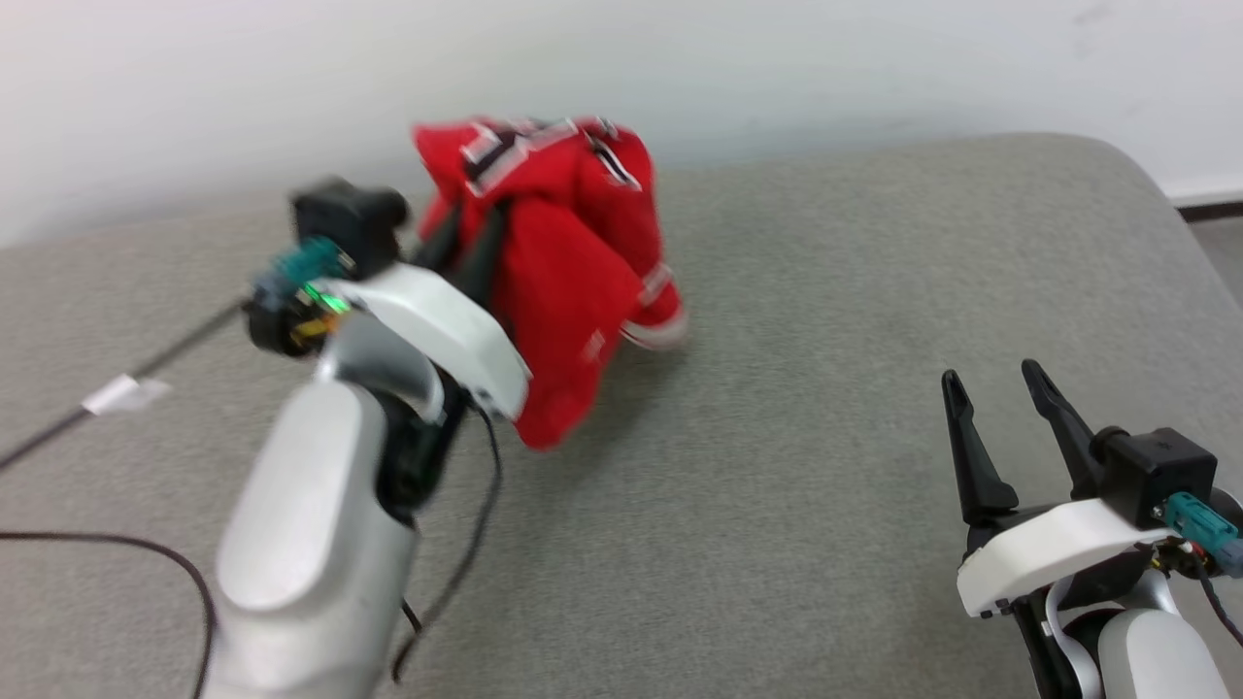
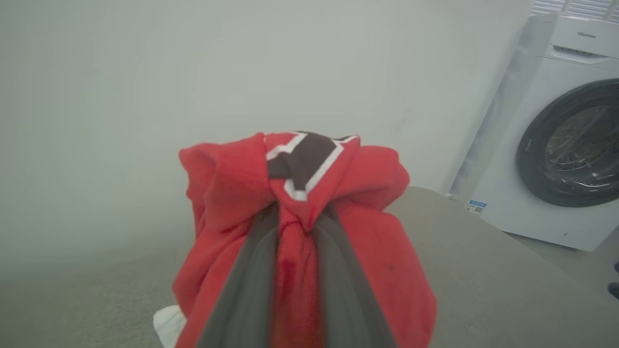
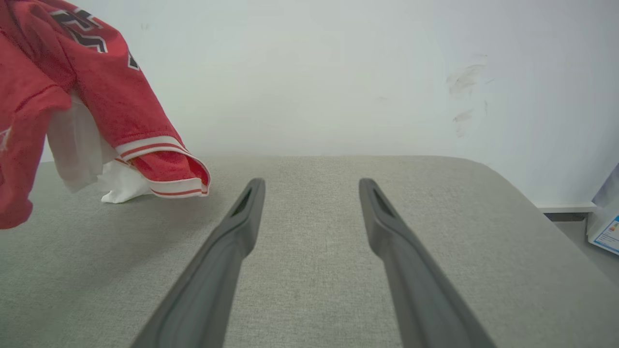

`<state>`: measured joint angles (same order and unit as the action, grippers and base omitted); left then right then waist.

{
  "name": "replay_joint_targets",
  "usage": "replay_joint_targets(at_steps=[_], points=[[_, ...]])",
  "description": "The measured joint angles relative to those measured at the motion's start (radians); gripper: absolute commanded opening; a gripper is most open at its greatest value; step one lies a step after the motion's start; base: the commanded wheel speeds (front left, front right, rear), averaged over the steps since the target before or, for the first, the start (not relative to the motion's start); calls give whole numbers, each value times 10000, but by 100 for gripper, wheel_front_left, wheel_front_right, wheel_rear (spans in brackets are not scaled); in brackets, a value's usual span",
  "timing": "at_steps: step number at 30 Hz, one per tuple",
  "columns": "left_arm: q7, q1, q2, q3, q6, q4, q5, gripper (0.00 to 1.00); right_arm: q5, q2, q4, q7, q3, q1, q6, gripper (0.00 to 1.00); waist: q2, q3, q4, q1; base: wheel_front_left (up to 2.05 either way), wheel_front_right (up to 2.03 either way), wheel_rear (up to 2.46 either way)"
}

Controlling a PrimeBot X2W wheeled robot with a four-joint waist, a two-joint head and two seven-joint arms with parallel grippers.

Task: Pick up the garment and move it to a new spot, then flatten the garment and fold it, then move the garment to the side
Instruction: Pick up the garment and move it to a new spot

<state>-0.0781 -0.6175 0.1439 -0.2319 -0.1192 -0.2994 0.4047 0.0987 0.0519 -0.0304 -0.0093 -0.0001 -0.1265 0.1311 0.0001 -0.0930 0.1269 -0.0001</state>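
The garment (image 1: 573, 252) is a red jersey with black white-outlined lettering, bunched and lifted above the grey padded surface (image 1: 825, 291). My left gripper (image 1: 476, 228) is shut on a fold of it near the top; in the left wrist view the cloth (image 2: 300, 193) wraps over both dark fingers (image 2: 242, 290). Its striped hem (image 3: 164, 186) and white inner fabric hang down to the surface in the right wrist view. My right gripper (image 1: 995, 383) stands open at the lower right, apart from the garment, nothing between its fingers (image 3: 227, 251).
A white wall (image 1: 777, 58) runs behind the padded surface. A white front-loading washing machine (image 2: 556, 145) stands past the surface's rounded corner. Black cables (image 1: 117, 544) with a white tag lie at the left. Bare surface lies between the two grippers.
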Motion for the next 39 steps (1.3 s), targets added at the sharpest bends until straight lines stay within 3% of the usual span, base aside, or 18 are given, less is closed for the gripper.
replay_joint_targets(at_steps=[5, 11, 13, 14, 15, 16, 26, 34, 39], points=[[-90, 1281, -351, -619, 2, -150, 107, 0, 251, 2, 38, -52, 29, 90, 0, 100, 0, -308, 457, 0, 0, 0, 0], [-163, 2768, -625, -1448, -15, -1014, 370, 0, 474, 0, -219, -232, 245, 61, 0, 100, 0, -682, 480, 1, 0, 0, 0], [-59, 3147, -685, -1615, -36, -1172, 520, 40, 531, -4, -316, -259, 288, 35, 0, 100, 0, -677, 394, 1, 0, 0, 0], [25, 3255, -690, -1710, -38, -1229, 506, 49, 529, -6, -360, -268, 268, 35, 2, 100, 0, -652, 344, 0, 0, 0, 0], [102, 3327, -723, -1778, -36, -1254, 523, 81, 514, -8, -389, -276, 255, 36, 0, 100, 0, -615, 282, 1, 0, 0, 0], [253, 3377, -757, -1854, -33, -1233, 529, 100, 514, -4, -414, -295, 230, 35, 0, 100, 0, -577, 202, 0, 0, 0, 0], [2585, 3350, -646, -1651, 637, 86, -205, 100, 334, -12, -537, -159, 67, 267, 0, 100, 0, 313, -572, 0, 0, 0, 0], [3028, 3744, 13, -782, 1628, 539, -489, 100, 299, -8, -380, -4, -209, 707, 0, 100, 0, 1009, -1081, 1, 0, 0, 0], [3087, 4415, 401, -437, 1894, 746, -422, 100, 318, -10, -336, 69, -238, 992, 0, 100, 0, 1214, -1069, 1, 0, 0, 0]])
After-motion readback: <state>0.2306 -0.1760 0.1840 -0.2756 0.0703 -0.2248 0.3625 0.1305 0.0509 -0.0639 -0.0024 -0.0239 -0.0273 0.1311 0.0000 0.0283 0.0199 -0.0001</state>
